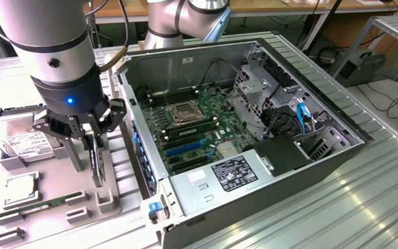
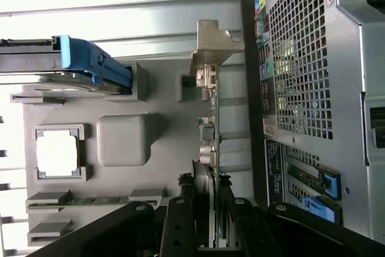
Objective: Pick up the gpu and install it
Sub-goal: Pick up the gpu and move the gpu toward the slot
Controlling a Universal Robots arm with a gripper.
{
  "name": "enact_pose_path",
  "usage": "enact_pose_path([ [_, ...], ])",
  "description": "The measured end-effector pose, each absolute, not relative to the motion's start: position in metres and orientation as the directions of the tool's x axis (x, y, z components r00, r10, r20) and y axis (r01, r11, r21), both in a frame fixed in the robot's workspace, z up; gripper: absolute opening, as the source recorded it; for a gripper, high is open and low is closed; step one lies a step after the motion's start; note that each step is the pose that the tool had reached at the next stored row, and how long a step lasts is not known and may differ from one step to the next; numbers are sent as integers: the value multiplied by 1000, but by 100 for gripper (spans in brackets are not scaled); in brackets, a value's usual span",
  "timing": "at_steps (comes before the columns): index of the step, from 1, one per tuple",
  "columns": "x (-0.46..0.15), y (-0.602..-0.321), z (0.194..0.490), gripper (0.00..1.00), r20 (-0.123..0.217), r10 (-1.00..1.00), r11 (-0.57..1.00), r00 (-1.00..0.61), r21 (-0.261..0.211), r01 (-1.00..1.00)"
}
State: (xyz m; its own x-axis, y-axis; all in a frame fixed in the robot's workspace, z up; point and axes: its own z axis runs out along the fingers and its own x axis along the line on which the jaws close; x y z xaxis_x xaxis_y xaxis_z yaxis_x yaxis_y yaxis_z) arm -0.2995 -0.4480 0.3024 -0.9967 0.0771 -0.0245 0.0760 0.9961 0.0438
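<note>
Ribbed metal bench [image 1: 365, 202] carries an open computer case [image 1: 185, 62] at centre and a grey parts tray [image 1: 54, 225] at 8 o'clock in the exterior view. Tray contents noted: hard drive [image 1: 23, 142] at 9 o'clock, processor chip [image 1: 20, 185] toward 8, memory stick [image 1: 43, 204] toward 7.

Gripper [image 1: 91, 145] stands over the tray's case-side edge, at 9 o'clock of the case. Jaws are closed on the top edge of the graphics card [image 1: 97, 166], one finger [image 2: 180, 221] against each face. Card stands on its long edge, faces vertical, just beside the case's rear wall and apart from it. In the exterior view it is seen edge-on, a thin dark strip dropping from the fingers toward 6 o'clock. Long axis runs parallel to that rear wall, on the 12-to-6 line. Silver bracket [image 2: 213, 43] marks the end nearer the hard drive; the gripped end is level with the memory stick. Whether the lower edge sits in the tray's slots cannot be determined.
</note>
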Motion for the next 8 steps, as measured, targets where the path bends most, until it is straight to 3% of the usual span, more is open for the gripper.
enact_pose_path([
  [8,-299,-448,307,26,-24,77,996,-997,44,76],
])
